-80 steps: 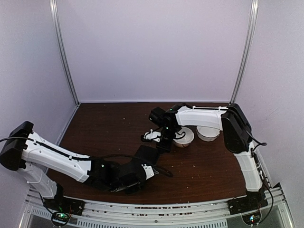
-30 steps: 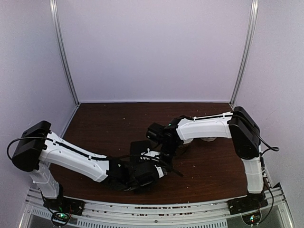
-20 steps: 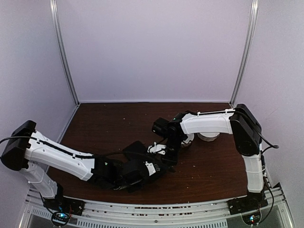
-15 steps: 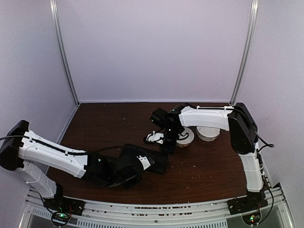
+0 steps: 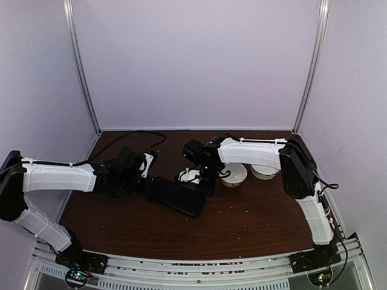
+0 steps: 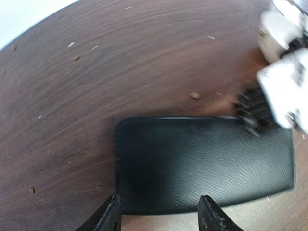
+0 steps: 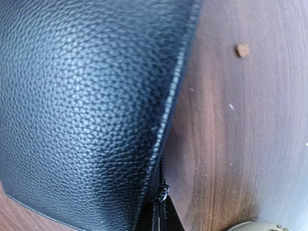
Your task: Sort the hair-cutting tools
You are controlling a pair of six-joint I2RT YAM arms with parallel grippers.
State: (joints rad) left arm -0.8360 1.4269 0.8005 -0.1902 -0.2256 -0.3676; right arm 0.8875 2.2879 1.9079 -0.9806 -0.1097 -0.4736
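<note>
No scissors or thin dark stick-like tools show in any view. The flat black case (image 5: pixel 175 194) lies diagonally on the brown table. My right gripper (image 5: pixel 207 183) is at the case's far right end. In the right wrist view my right gripper (image 7: pixel 161 208) is shut on the case's small metal zipper pull (image 7: pixel 164 193), beside the black leather of the case (image 7: pixel 86 96). My left gripper (image 5: pixel 147 180) is at the case's left end. In the left wrist view it (image 6: pixel 160 204) is open and empty, with the case (image 6: pixel 202 163) just ahead of its fingertips (image 6: pixel 113 211).
Two white bowls (image 5: pixel 234 175) (image 5: pixel 265 171) stand right of the case, behind the right arm. The right gripper's blurred white body (image 6: pixel 284 96) shows at the case's far end in the left wrist view. Small crumbs dot the table (image 5: pixel 260 217). Walls close the back and sides.
My left arm has swung from the near front of the table back to the left and off the case, which now lies uncovered. My right gripper stays at the case's right end.
</note>
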